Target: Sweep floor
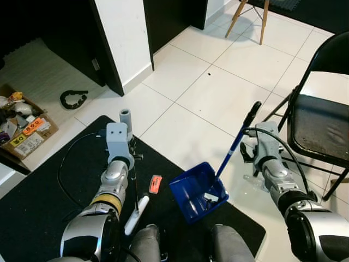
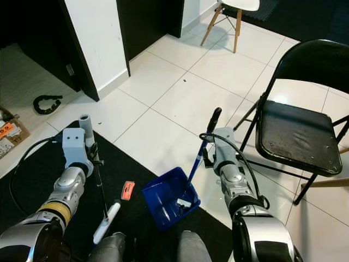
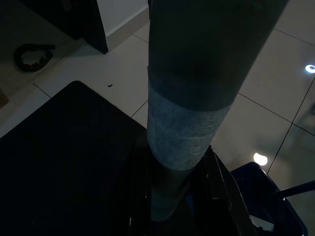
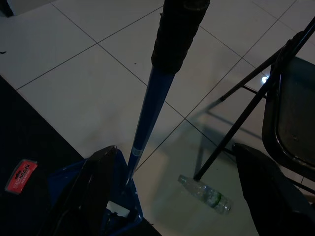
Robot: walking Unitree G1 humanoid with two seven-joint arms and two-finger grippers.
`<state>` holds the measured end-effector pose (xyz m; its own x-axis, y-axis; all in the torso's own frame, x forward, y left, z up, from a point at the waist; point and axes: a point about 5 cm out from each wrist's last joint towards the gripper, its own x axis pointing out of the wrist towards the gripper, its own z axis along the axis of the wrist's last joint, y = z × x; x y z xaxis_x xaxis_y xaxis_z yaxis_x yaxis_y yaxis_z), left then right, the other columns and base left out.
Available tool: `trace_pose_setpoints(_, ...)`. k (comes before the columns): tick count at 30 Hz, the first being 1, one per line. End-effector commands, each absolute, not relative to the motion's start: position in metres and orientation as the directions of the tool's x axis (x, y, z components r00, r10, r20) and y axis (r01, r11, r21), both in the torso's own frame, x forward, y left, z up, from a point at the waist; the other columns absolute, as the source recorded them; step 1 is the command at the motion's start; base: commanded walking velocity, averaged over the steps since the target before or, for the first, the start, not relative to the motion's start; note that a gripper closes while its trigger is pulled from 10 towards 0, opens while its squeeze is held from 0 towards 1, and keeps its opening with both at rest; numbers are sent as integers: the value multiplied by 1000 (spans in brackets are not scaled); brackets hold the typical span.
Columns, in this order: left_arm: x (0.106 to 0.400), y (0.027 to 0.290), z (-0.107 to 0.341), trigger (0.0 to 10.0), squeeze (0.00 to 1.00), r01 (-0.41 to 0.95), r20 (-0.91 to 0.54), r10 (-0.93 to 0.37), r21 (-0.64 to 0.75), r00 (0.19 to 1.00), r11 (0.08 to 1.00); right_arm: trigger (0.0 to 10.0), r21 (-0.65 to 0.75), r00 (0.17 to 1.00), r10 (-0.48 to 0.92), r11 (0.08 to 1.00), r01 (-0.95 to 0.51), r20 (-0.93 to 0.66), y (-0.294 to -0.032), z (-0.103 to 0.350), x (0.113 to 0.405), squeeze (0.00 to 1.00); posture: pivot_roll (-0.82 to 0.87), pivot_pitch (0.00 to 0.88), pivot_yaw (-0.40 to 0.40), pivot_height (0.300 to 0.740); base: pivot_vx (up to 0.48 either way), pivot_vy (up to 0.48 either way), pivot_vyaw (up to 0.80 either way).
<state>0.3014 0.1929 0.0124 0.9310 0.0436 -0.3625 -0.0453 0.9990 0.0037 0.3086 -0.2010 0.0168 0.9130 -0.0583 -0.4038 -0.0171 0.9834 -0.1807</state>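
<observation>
A broom stands upright over the black mat [image 1: 49,185], and my left gripper [image 1: 130,155] is shut on its grey handle [image 1: 125,117]. Its thin dark shaft runs down to a white part [image 1: 136,215]. In the left wrist view the fingers [image 3: 221,196] hug the thick handle [image 3: 182,132]. A blue dustpan [image 1: 197,192] sits at the mat's edge with white scraps [image 1: 210,197] inside. Its blue stick with a black grip [image 1: 252,114] rises beside my right gripper [image 4: 172,150]. That gripper is open, and the stick [image 4: 147,113] stands beyond its spread fingers.
A small red packet [image 1: 155,184] lies on the mat. A clear plastic bottle [image 4: 204,194] lies on the tiles near the black folding chair [image 1: 322,125]. A cardboard box of clutter [image 1: 22,131] and a black curved object [image 1: 73,98] are at the left, wooden stool legs [image 1: 251,16] far ahead.
</observation>
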Motion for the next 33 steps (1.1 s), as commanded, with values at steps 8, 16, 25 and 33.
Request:
trace_pose_setpoints(8,284,188,-10,10000,0,-48,-471,33,-18,881,999,10000,-201,909,-66,979,-19,-411,-199,14,306,0,-58,59,-23,740,0,0,0)
trace_pose_setpoints(16,285,187,-9,10000,0,-48,-465,34,-18,885,999,10000,-197,909,-65,980,-19,-411,-200,14,307,0,-54,59,-31,740,0,0,0)
trace_pose_setpoints(25,285,186,-9,10000,0,-48,-462,32,-23,886,999,10000,-197,910,-66,980,-18,-410,-201,15,307,0,-54,65,-34,740,0,0,0)
trace_pose_setpoints(33,285,185,-9,10000,0,-48,-463,32,-24,886,999,10000,-200,910,-68,980,-17,-410,-201,15,307,0,-54,68,-36,740,0,0,0)
